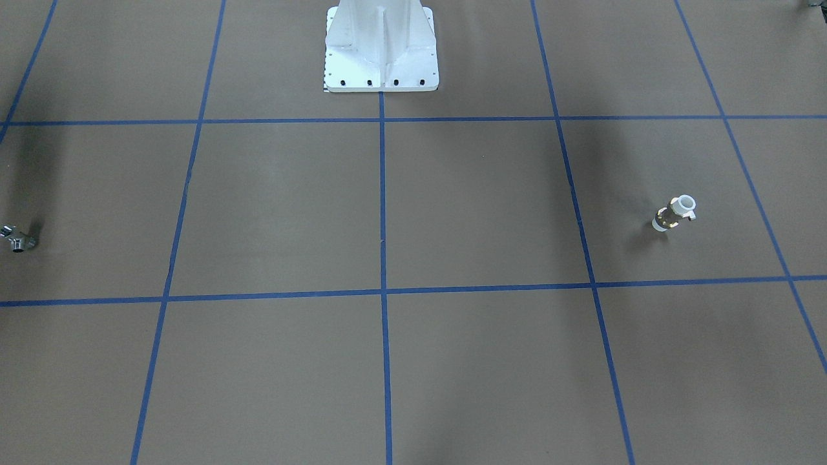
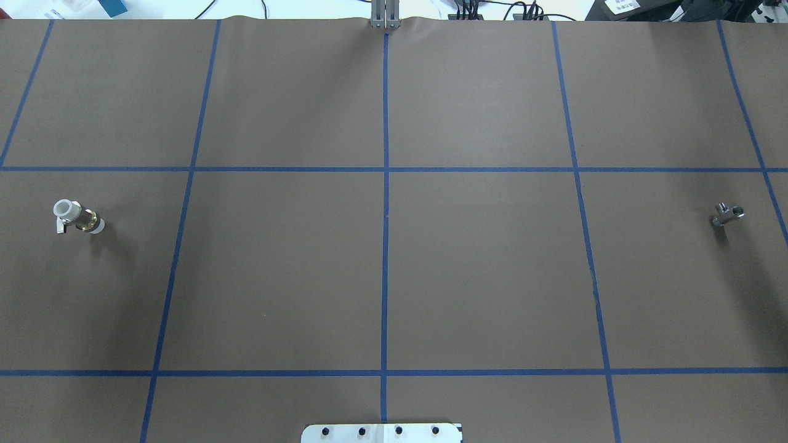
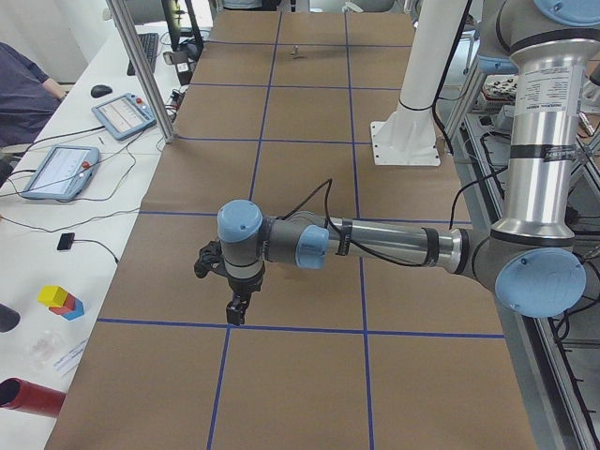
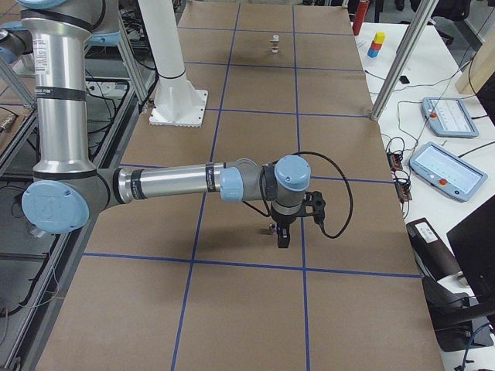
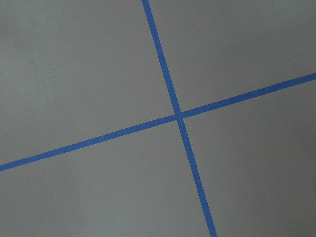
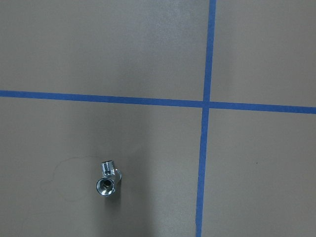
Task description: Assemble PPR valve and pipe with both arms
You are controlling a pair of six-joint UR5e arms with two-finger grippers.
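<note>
The PPR valve (image 1: 674, 213), white ends with a brass middle, lies alone on the brown table; it also shows in the overhead view (image 2: 79, 217) at the left and small and far in the exterior right view (image 4: 274, 42). The silver pipe (image 1: 17, 239) lies at the opposite end (image 2: 727, 214), and the right wrist view looks down on it (image 6: 107, 180). The right gripper (image 4: 283, 239) hangs just beside the pipe (image 4: 271, 229). The left gripper (image 3: 234, 312) hangs over the table's left end; the valve is not in its wrist view. I cannot tell whether either gripper is open or shut.
The white stand stands at the table's edge. Blue tape lines (image 5: 178, 116) grid the brown table. Beside the table stand aluminium posts (image 3: 141, 70) and desks with tablets (image 4: 447, 116), coloured blocks (image 3: 61, 300) and cables.
</note>
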